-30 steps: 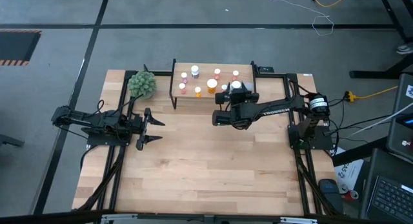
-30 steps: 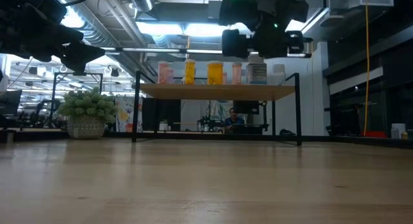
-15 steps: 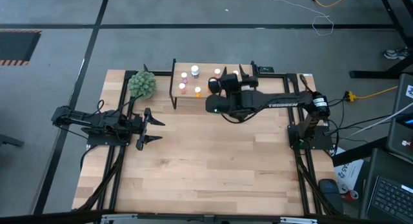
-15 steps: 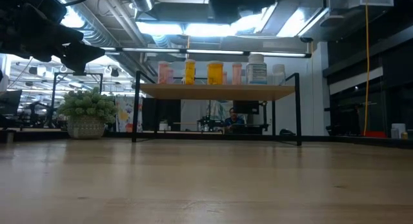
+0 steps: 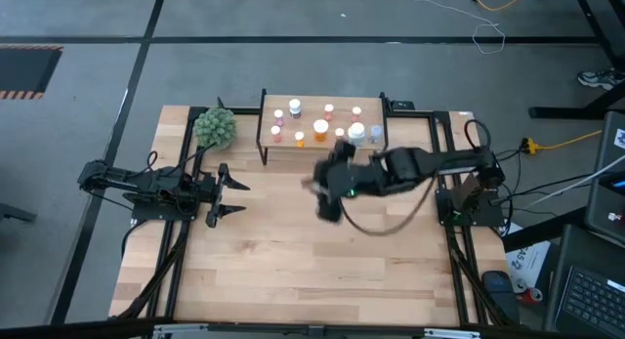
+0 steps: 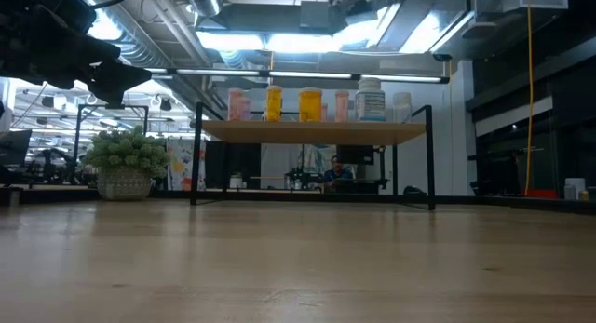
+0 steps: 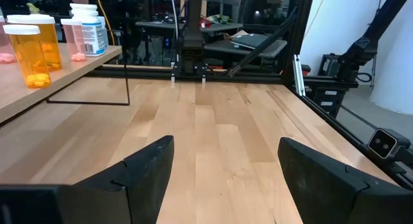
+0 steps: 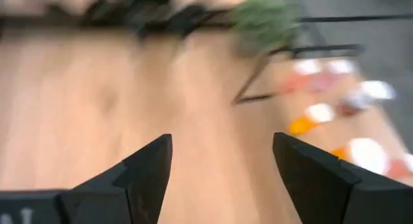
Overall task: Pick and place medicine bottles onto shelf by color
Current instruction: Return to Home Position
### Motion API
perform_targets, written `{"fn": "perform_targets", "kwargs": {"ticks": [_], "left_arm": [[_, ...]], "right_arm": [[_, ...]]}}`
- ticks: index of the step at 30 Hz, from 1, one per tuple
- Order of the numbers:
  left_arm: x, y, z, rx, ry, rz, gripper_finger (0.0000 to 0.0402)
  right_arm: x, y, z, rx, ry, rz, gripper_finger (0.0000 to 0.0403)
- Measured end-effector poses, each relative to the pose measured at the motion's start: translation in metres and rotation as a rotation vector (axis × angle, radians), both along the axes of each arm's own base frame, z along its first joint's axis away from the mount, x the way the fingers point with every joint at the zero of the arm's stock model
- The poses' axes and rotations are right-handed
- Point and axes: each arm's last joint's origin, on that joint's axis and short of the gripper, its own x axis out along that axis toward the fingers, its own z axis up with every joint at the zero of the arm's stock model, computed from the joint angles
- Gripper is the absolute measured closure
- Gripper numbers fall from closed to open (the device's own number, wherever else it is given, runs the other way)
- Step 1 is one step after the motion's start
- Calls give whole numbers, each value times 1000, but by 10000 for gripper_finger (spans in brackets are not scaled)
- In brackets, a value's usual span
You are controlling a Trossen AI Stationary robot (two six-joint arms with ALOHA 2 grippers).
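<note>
High view: your right arm (image 5: 430, 163) holds its jaws apart and empty before the shelf (image 5: 283, 151); fold home smoothly, clearing the medicine bottles (image 5: 320, 134).

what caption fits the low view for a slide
Medicine bottles stand in a row on the shelf, with a plant beside it.
</note>
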Motion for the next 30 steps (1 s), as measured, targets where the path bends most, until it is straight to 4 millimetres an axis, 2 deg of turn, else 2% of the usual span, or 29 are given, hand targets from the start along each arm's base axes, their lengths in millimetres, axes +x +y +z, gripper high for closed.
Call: {"fn": "perform_targets", "kwargs": {"ticks": [2, 6, 10, 15, 18, 20, 22, 24, 27, 30], "left_arm": [[0, 0, 0, 0, 0, 0, 127], [0, 0, 0, 0, 0, 0, 127], [0, 0, 0, 0, 0, 0, 127], [0, 0, 0, 0, 0, 0, 127], [0, 0, 0, 0, 0, 0, 127], [0, 0, 0, 0, 0, 0, 127], [0, 0, 0, 0, -1, 0, 127], [0, 0, 0, 0, 0, 0, 127], [0, 0, 0, 0, -1, 0, 127], [0, 0, 0, 0, -1, 0, 127]], "right_arm": [[-7, 12, -5, -49, 93, 112, 131], [-15, 21, -13, -189, 206, 173, 131], [-27, 23, -20, -159, 309, 117, 131], [-31, 24, -27, -111, 386, 152, 131], [-23, 31, -52, -116, 370, 190, 131], [-14, 36, -81, -88, 334, 251, 131], [-15, 38, -110, -44, 338, 297, 131], [-22, 32, -130, -11, 329, 278, 131], [-46, 18, -144, 23, 293, 222, 131], [-72, 10, -156, 58, 169, 208, 131]]}}
